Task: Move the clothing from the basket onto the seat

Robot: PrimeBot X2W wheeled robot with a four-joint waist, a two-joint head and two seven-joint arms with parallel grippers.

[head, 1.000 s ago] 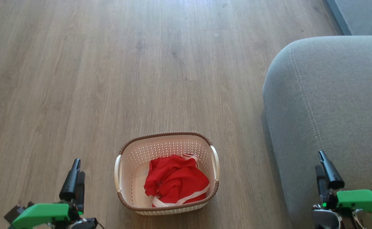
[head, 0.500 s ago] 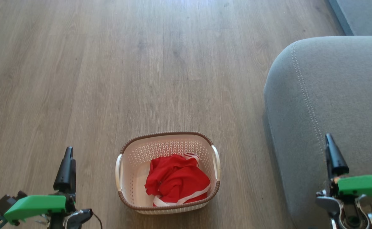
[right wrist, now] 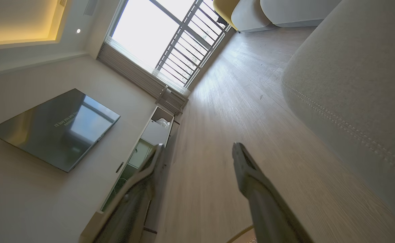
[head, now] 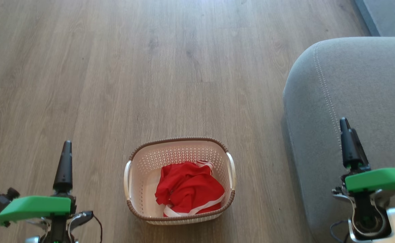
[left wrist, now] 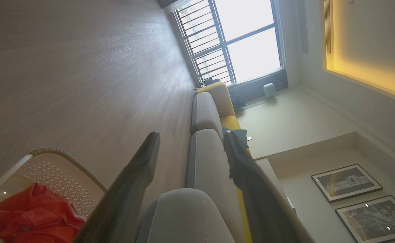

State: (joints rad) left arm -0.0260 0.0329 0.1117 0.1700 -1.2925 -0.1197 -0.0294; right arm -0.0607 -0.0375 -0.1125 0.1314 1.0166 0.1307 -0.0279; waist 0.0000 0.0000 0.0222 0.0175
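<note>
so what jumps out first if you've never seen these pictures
The bright red clothing catches the eye first, bunched in the cream basket that stands on the wooden floor, low and central in the head view. To the basket's right rises the big grey seat with its pale stitched seam. In the left wrist view a glaring window stands out at the far end of the room.
</note>
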